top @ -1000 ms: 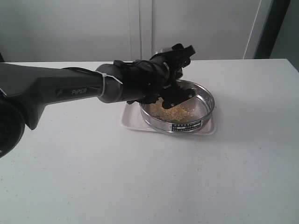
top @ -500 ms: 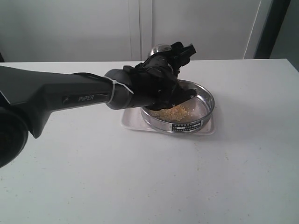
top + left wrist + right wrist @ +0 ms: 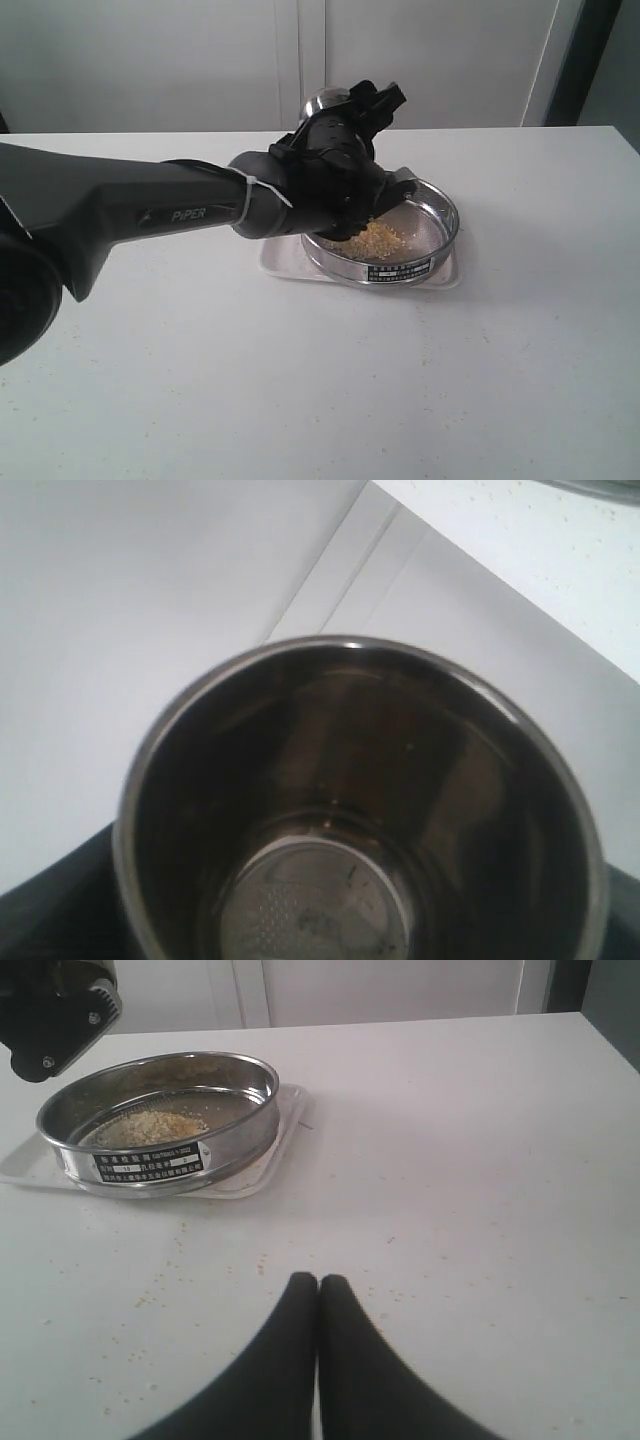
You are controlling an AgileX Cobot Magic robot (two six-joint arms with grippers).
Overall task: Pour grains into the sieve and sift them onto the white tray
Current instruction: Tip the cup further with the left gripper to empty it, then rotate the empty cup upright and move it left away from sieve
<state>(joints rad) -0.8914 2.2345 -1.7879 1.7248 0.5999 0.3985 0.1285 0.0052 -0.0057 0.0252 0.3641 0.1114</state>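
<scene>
Raised since earlier, left gripper (image 3: 372, 104) clamps cup (image 3: 360, 780) just above sieve (image 3: 400, 270) w/ grains (image 3: 378, 238), near table's (image 3: 300, 380) far edge; right gripper (image 3: 318, 1290) closed.

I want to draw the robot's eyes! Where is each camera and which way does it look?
Exterior view: off the robot, facing the table; sees the left arm over the sieve on the white tray.
Left wrist view: on the left arm, looking into the steel cup; the dark gripper fingers show on both sides of it.
Right wrist view: low over the table, looking across at the sieve; the shut right gripper shows.
Shared: exterior and right wrist both show grains in the sieve.
</scene>
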